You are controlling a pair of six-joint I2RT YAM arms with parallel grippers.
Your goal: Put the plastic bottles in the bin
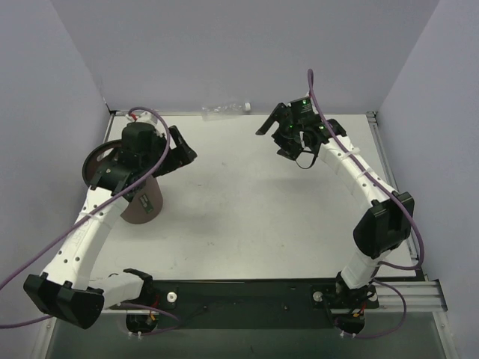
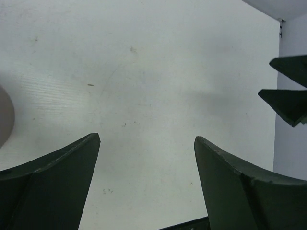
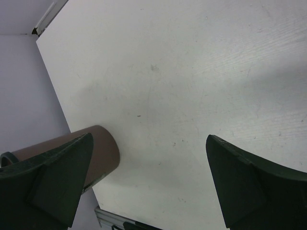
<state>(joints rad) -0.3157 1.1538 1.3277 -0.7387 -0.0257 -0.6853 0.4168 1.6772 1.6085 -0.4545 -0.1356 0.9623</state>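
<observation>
The brown bin (image 1: 123,196) with a black rim stands at the table's left, partly under my left wrist. It shows in the right wrist view (image 3: 98,149) and as a sliver in the left wrist view (image 2: 5,115). One plain clear bottle (image 1: 223,111) with a white cap lies against the back wall. The orange and blue-labelled bottles are out of view. My left gripper (image 1: 187,149) is open and empty just right of the bin, its jaws (image 2: 147,139) over bare table. My right gripper (image 1: 272,137) is open and empty (image 3: 148,138) at the back centre-right, right of the clear bottle.
White table (image 1: 247,209) enclosed by grey walls on three sides. A metal rail (image 1: 404,295) runs along the near edge by the arm bases. My right gripper's fingers (image 2: 288,103) show at the right edge of the left wrist view.
</observation>
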